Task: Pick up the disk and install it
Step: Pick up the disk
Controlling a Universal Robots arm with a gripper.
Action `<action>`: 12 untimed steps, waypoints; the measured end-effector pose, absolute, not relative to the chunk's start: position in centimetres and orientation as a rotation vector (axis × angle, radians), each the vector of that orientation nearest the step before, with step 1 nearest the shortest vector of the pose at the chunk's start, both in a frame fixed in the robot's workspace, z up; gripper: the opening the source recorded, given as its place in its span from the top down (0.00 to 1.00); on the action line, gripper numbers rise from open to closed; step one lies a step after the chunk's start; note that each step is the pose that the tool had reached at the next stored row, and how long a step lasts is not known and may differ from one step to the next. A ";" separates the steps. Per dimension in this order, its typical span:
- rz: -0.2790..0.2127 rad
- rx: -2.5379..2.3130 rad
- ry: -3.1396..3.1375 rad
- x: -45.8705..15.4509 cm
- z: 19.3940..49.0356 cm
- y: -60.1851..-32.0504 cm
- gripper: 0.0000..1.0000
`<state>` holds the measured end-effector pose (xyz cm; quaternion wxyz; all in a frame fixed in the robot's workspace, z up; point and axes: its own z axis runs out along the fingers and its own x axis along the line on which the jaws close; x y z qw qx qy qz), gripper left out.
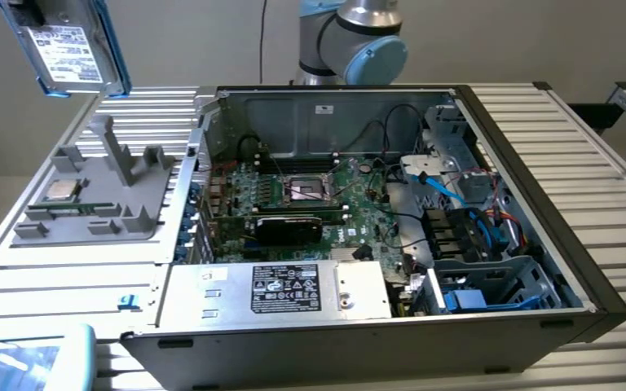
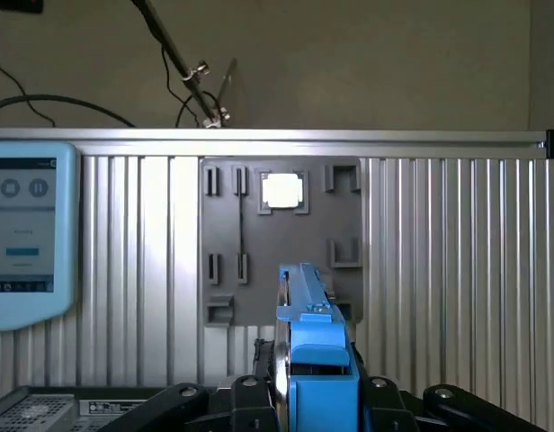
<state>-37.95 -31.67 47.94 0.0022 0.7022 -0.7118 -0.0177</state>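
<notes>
While gripper [image 2: 311, 398] clamps disk [image 2: 309, 328], it hangs above grey fixture [image 2: 268, 261].

Open computer case [image 1: 346, 330] on ribbed table [image 1: 585, 147]; motherboard [image 1: 341, 213] inside, silver power supply [image 1: 291, 289] at near side. Grey fixture [image 1: 95, 204] at exterior view's left, small chip [image 1: 61, 191] on it.

Ribbed metal table [image 1: 590, 163], plain wall [image 1: 182, 41]
</notes>
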 end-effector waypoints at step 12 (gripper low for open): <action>-0.073 2.194 -2.225 -34.8 48.4 -35.3 0.63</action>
